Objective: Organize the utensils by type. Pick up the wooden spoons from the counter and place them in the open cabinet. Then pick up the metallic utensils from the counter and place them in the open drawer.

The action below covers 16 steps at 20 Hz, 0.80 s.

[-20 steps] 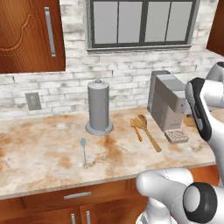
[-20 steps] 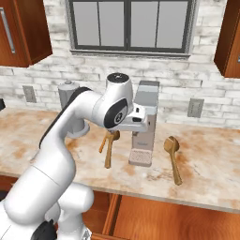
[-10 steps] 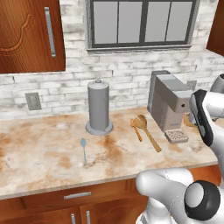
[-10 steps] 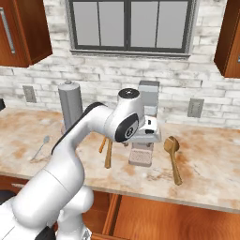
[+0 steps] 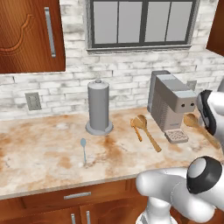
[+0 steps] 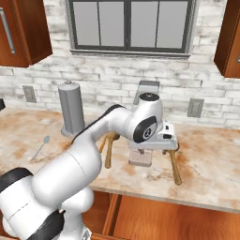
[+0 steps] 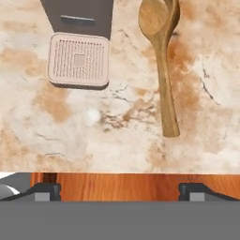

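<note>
My gripper [image 7: 119, 191] is open, its fingertips [image 7: 44, 190] far apart and nothing between them. It hangs over the counter's [image 7: 93, 122] front edge, near the handle end of a wooden spoon [image 7: 161, 61] with a round bowl. The right base view has the gripper [image 6: 154, 149] in front of the coffee machine, left of this spoon [image 6: 174, 168]. Two more wooden spoons [image 5: 142, 127] lie together left of the machine. A thin metal spoon [image 5: 83, 148] lies on the counter [image 5: 43, 153] further left. The open drawer [image 6: 178, 220] sits below the counter edge.
A grey coffee machine [image 5: 170, 105] with a perforated drip tray [image 7: 78, 60] stands beside the nearest spoon. A grey paper towel holder [image 5: 99, 107] stands at the back. A wall cabinet [image 5: 26, 35] with a silver handle hangs upper left. Another cabinet [image 6: 229, 37] hangs upper right.
The arm has swung to the right and lower, carrying the open gripper from in front of the coffee machine to beside the right-hand wooden spoon. The utensils have not moved.
</note>
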Motion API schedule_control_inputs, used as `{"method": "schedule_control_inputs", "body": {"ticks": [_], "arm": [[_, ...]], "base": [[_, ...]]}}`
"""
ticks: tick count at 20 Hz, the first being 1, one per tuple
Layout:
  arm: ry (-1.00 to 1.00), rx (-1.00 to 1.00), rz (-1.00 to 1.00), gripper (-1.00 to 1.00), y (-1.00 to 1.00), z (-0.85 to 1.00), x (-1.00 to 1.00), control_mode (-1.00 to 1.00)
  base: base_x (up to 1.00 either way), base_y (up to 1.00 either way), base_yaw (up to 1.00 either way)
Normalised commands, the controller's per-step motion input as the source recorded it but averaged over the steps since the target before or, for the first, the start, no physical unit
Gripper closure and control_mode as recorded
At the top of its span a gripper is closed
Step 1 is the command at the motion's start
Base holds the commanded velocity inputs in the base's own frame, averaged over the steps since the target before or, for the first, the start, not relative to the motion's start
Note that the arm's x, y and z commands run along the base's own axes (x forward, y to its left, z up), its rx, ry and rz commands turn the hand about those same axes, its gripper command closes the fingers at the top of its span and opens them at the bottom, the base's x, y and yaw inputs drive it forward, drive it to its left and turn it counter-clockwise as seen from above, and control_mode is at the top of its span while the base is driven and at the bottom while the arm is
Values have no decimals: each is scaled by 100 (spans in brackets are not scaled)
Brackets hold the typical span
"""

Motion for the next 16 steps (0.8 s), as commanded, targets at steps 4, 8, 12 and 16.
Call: {"method": "schedule_control_inputs", "body": {"ticks": [4,8,12,16], "arm": [[21,2,0,-100,-51,-26,15,-100],[10,2,0,-100,-27,-37,5,-100],[0,5,0,-100,-6,-42,0,-100],[0,4,0,-100,0,-42,2,-100]], "base": [[0,0,0],[0,0,0],[0,0,0],[0,0,0]]}}
